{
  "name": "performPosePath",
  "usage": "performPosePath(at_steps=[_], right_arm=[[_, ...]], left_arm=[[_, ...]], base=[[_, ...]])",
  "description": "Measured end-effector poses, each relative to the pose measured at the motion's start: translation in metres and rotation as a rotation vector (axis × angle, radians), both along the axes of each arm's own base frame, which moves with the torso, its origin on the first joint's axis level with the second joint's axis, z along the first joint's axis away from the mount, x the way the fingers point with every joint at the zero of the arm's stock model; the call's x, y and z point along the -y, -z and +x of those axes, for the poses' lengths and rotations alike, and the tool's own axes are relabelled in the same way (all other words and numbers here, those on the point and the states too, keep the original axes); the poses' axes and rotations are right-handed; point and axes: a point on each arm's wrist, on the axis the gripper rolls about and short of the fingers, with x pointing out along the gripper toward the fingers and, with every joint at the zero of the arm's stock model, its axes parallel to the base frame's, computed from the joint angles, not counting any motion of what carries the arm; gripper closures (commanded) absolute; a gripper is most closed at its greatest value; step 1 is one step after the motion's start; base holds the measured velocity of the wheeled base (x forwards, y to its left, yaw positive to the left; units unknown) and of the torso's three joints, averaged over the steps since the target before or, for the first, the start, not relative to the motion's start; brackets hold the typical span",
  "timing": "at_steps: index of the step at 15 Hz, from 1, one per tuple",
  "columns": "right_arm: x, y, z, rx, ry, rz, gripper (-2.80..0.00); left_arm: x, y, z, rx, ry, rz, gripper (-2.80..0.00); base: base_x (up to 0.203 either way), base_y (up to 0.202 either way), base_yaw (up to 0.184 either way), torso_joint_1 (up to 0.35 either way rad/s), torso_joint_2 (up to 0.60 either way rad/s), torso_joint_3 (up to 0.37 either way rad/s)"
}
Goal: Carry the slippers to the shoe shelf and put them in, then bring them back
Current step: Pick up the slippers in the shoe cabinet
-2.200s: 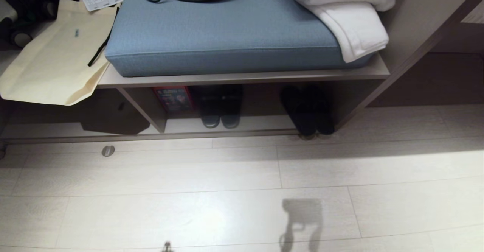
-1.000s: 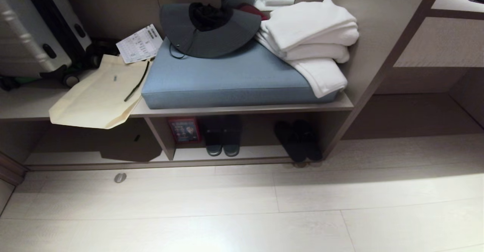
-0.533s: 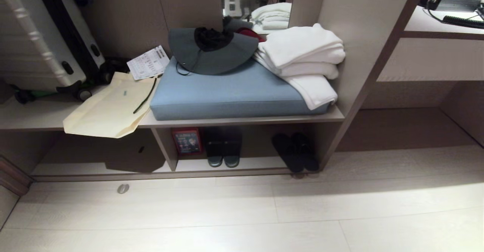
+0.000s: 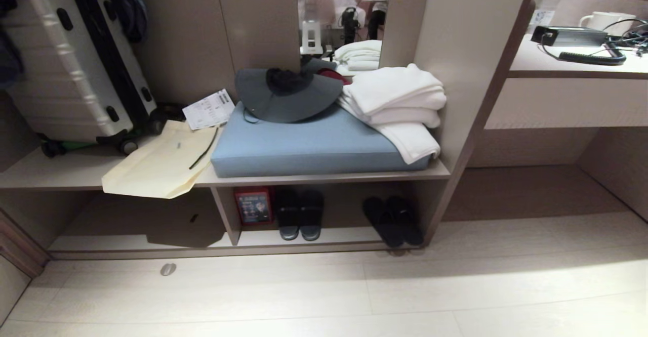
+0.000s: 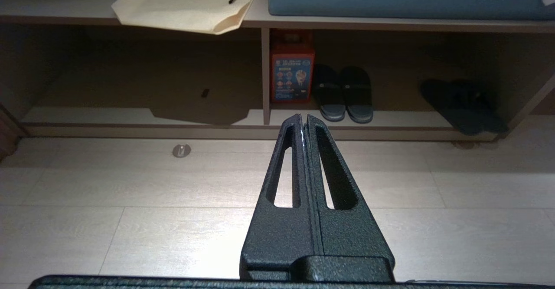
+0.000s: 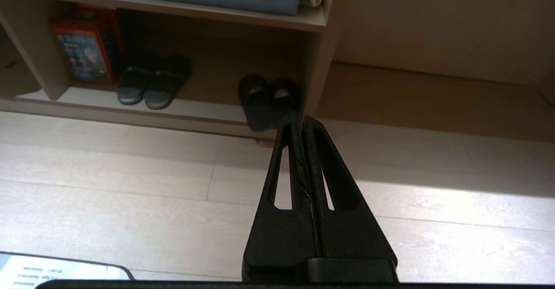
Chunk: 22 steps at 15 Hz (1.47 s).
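L claw [image 5: 303, 117]: pinched closed, empty, above floor.
R claw [image 6: 299, 119]: same, empty.
Slippers [image 4: 393, 220]: in shelf [image 4: 324, 177], right end, toes at edge.
Handling: prob. light, soft; pinch band.

A: Where is the left gripper [image 5: 302, 117]?
B: Over pale floorboards [image 5: 130, 185], fingers [image 5: 289, 159] pressed together, empty.
A: Beyond its tip?
B: The shoe shelf [image 5: 265, 80]. A red box [image 5: 292, 70] and 2 black sandals [image 5: 344, 93] sit just past it; the slippers [image 5: 463, 106] lie further to the side.
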Motion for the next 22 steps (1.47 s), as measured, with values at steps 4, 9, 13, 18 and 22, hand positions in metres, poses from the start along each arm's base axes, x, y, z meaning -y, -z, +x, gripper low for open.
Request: performPosePath(at_steps=[4,9,13,18,22], right_arm=[[0.0,0.0,0.0,0.0,0.0,0.0,0.0],[0.0,-0.0001,0.0,0.0,0.0,0.0,0.0],[0.0,-0.0001,0.0,0.0,0.001,0.0,0.0],[0.0,-0.0001,0.0,0.0,0.0,0.0,0.0],[0.0,-0.0001,0.0,0.0,0.0,0.0,0.0]], left_arm=[[0.0,0.0,0.0,0.0,0.0,-0.001,0.0],[0.0,0.0,0.0,0.0,0.002,0.0,0.0],[0.0,0.0,0.0,0.0,0.002,0.0,0.0],[0.0,0.0,0.0,0.0,0.002,-0.001,0.0],[0.0,0.0,0.0,0.0,0.002,0.0,0.0]], base=[[0.0,0.0,0.0,0.007,0.0,0.199],[0.0,0.0,0.0,-0.001,0.0,0.152],[0.0,0.0,0.0,0.002,0.0,0.019],[0.0,0.0,0.0,0.0,0.0,0.0],[0.0,0.0,0.0,0.0,0.0,0.0]])
